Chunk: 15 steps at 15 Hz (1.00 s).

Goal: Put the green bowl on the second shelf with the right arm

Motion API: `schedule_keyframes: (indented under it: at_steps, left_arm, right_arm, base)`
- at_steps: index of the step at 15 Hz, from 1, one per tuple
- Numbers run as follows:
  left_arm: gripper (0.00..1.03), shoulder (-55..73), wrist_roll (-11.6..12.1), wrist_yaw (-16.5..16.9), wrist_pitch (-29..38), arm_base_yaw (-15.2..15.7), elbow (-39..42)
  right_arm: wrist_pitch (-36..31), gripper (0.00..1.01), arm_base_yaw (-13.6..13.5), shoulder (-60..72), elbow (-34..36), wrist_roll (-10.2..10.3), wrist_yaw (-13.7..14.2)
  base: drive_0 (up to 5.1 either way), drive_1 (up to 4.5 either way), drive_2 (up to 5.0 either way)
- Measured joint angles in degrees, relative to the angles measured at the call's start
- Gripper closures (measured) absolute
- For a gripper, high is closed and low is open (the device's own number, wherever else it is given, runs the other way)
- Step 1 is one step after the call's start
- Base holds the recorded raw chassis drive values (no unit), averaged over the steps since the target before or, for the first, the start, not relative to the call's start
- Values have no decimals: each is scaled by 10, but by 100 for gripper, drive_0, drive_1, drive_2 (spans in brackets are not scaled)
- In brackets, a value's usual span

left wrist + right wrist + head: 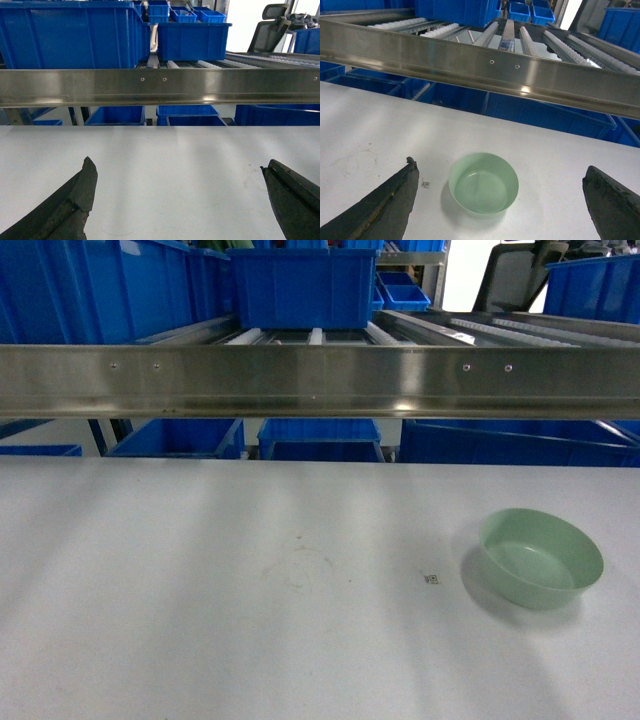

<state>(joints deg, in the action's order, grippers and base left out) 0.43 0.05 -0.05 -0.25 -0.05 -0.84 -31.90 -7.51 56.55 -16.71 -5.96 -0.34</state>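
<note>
Only an unreadable tag (432,580) beside green bowl (541,557)

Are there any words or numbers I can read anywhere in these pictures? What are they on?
No text can be read anywhere.
Small square tag on the white table, left of the green bowl: dark marks, too small and blurred to read.
Blue crate on the second shelf: no label visible.
Green bowl: plain, no writing.

Steel front rail (320,380) bars straight entry to second shelf (520,40); roller lanes lie bare right of blue crate (303,285); white tabletop (200,580) open around green bowl (541,557).
</note>
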Motion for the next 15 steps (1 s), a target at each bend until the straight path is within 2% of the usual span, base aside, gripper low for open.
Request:
schedule_keyframes:
  at_steps: [1, 3, 8, 9, 12, 15]
  left_arm:
    - [5, 0, 0, 0, 0, 0, 0]
    - [5, 0, 0, 0, 0, 0, 0]
    - [5, 0, 0, 0, 0, 0, 0]
    - [5, 0, 0, 0, 0, 0, 0]
    - [5, 0, 0, 0, 0, 0, 0]
    - [5, 0, 0, 0, 0, 0, 0]
  right_arm:
    - [-9, 3, 14, 50, -27, -4, -7]
    - [29, 3, 36, 148, -107, -30, -30]
    - [111, 3, 45, 236, -179, -46, -61]
    - [139, 3, 46, 269, -209, -56, -72]
    - [210, 3, 59, 361, -309, -87, -77]
    - [252, 3, 86, 427, -334, -106, -72]
  base:
    - [0, 0, 0]
    - [0, 0, 0]
    - [0, 0, 0]
    - [0, 0, 0]
    - [0, 0, 0]
    - [0, 0, 0]
